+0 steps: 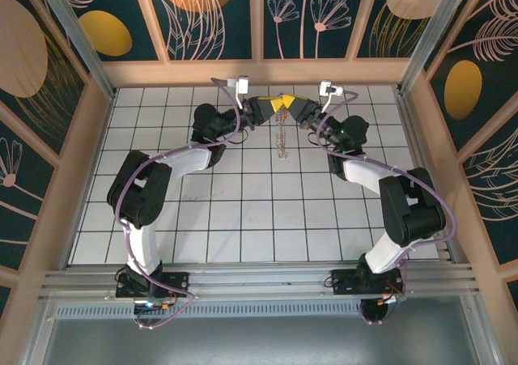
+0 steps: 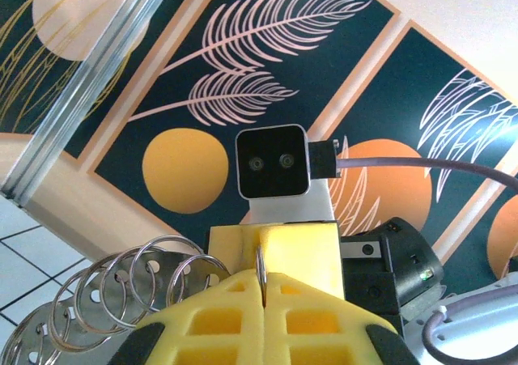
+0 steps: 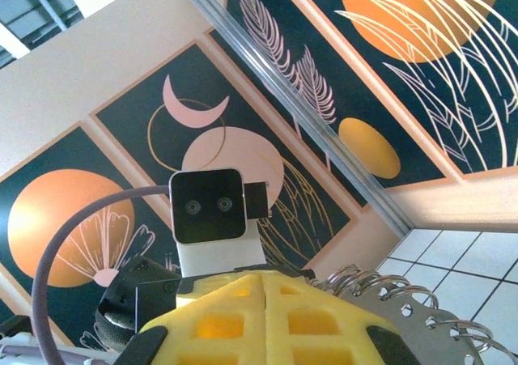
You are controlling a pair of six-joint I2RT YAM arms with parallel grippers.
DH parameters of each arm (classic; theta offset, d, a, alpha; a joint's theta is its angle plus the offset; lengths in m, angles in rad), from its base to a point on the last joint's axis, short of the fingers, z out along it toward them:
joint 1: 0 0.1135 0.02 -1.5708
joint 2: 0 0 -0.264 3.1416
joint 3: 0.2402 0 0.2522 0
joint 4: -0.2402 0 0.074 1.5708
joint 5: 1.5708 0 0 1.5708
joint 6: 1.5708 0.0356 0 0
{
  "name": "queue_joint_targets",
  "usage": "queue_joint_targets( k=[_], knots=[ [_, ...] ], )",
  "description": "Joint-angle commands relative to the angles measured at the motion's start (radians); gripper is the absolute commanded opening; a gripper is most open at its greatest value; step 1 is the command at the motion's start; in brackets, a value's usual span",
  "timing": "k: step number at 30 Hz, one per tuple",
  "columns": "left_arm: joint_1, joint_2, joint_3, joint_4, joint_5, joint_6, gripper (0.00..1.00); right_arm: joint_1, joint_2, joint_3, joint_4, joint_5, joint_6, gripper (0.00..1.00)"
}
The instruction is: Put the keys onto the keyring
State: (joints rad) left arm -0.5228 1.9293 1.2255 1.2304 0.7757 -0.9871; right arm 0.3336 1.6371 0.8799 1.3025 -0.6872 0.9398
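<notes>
Top view: the left gripper [image 1: 277,105] and right gripper [image 1: 290,105] meet tip to tip at the 12 o'clock end of the table [image 1: 202,211]. The keyring [image 1: 281,136] extends from their junction toward 6 o'clock. The left jaws are fully closed, pinching one ring; further rings trail toward 8 o'clock. The right jaws are likewise closed, with rings just beside them at 3 o'clock; whether they grip any cannot be told.
</notes>
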Motion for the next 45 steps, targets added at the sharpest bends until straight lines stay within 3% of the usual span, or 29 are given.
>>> queue_joint_targets(
  k=[1, 3, 8, 11, 22, 33, 38, 45],
  knots=[
    [-0.017, 0.008, 0.016, -0.043, 0.004, 0.056, 0.0, 0.032, -0.022, 0.032, -0.019, -0.061, -0.049, 0.0],
    [-0.017, 0.006, 0.005, -0.04, -0.004, 0.066, 0.0, 0.027, -0.028, 0.036, -0.034, -0.056, -0.055, 0.02],
    [-0.016, 0.009, -0.015, -0.022, -0.016, 0.079, 0.0, -0.009, -0.056, 0.026, -0.027, -0.048, -0.038, 0.37],
    [-0.017, 0.014, -0.016, -0.011, -0.009, 0.078, 0.0, -0.048, -0.095, -0.002, -0.021, -0.046, -0.031, 0.46],
    [-0.017, 0.012, 0.01, 0.001, 0.071, 0.08, 0.0, -0.162, -0.277, -0.193, -0.172, -0.071, -0.172, 0.49],
    [-0.017, 0.005, 0.041, -0.022, 0.11, 0.074, 0.0, -0.111, -0.301, -0.251, -0.257, -0.165, -0.372, 0.51],
    [-0.016, 0.0, 0.044, -0.023, 0.117, 0.072, 0.0, -0.053, -0.297, -0.216, -0.347, -0.139, -0.466, 0.49],
    [-0.016, -0.008, 0.046, -0.03, 0.125, 0.073, 0.0, -0.046, -0.265, -0.199, -0.364, -0.093, -0.492, 0.49]
  ],
)
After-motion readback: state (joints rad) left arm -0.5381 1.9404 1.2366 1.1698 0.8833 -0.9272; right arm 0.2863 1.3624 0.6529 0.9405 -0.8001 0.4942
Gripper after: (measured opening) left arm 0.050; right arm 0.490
